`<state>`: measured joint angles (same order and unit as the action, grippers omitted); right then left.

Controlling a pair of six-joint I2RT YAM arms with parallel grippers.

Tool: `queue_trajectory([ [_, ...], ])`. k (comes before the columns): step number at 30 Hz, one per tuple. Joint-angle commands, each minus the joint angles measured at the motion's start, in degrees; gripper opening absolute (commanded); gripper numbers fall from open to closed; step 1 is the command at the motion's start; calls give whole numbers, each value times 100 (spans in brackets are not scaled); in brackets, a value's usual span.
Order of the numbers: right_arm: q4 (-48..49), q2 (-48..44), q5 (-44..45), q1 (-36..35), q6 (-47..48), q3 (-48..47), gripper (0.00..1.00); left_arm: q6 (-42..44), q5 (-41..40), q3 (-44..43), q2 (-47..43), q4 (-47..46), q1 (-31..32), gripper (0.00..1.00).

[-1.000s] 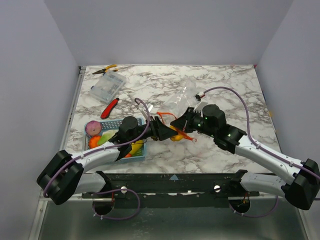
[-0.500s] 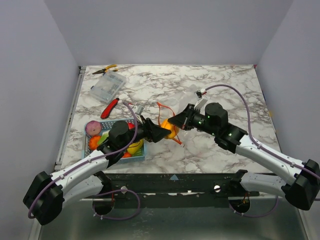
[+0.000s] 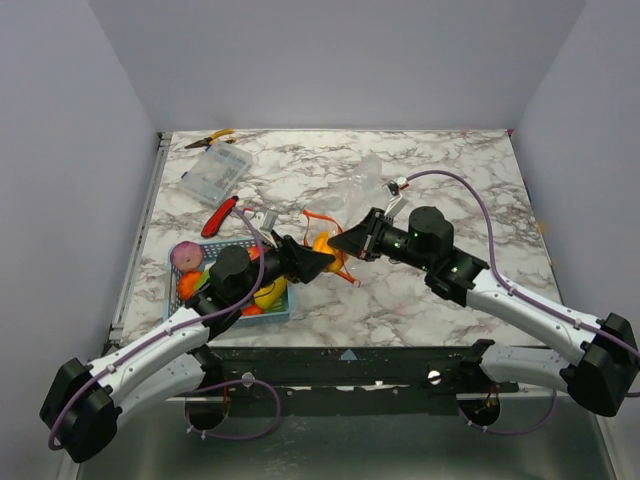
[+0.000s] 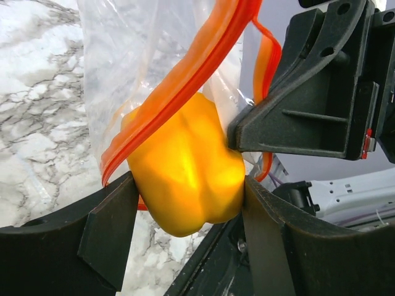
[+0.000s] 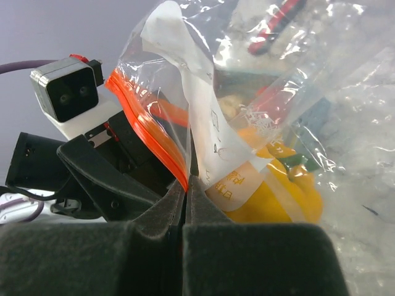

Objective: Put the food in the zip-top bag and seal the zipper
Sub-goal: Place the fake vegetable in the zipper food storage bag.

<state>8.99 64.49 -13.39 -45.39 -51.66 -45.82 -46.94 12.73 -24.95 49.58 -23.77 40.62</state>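
Observation:
My left gripper (image 3: 316, 262) is shut on the yellow pepper (image 4: 185, 166), which fills the space between its jaws. The pepper sits at the mouth of the clear zip-top bag (image 4: 136, 55), and the red-orange zipper (image 4: 197, 68) loops over its top. My right gripper (image 5: 186, 185) is shut on the bag's edge at the zipper (image 5: 148, 117) and holds the bag (image 3: 365, 185) up off the table. Through the plastic the pepper (image 5: 278, 191) shows in the right wrist view. More food lies in the blue mesh basket (image 3: 222, 245), among it the purple onion (image 3: 186, 256).
A red-handled utility knife (image 3: 220, 215) lies behind the basket. A rigid clear box (image 3: 214, 172) and a pair of pliers (image 3: 210, 139) sit at the table's back left. The two grippers meet tip to tip near the table's middle front.
Both grippers have shifted a little to the left and away from the bases, with the pepper and the bag's mouth moving along. The left arm's elbow has swung outward.

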Motion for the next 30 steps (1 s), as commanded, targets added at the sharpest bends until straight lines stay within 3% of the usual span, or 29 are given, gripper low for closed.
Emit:
queue_trajectory([
  [1,-489,-3,93,-32,128,194,1,366,-660,-353,-510,-115,-24,0],
  [6,-749,70,294,-36,272,117,1,694,-836,-816,-682,828,-12,0],
  [10,-665,132,138,-32,223,63,1,162,-1441,-1132,-636,1874,-12,0],
  [15,-368,81,95,-32,-68,106,1,41,-580,-1168,-141,1586,-15,0],
  [20,-655,-82,860,-23,-72,-105,1,37,218,-986,200,1322,-10,0],
  [23,-776,-135,1042,-23,-20,-210,1,120,481,-1073,323,1659,-14,1],
  [26,-680,-119,884,-23,-130,-210,1,224,659,-1158,439,1783,-18,18],
  [29,-634,-111,833,-19,-160,-174,1,204,774,-1164,419,1715,-13,53],
  [30,-636,-111,850,-23,-162,-153,1,248,756,-1237,419,1885,-12,59],
])
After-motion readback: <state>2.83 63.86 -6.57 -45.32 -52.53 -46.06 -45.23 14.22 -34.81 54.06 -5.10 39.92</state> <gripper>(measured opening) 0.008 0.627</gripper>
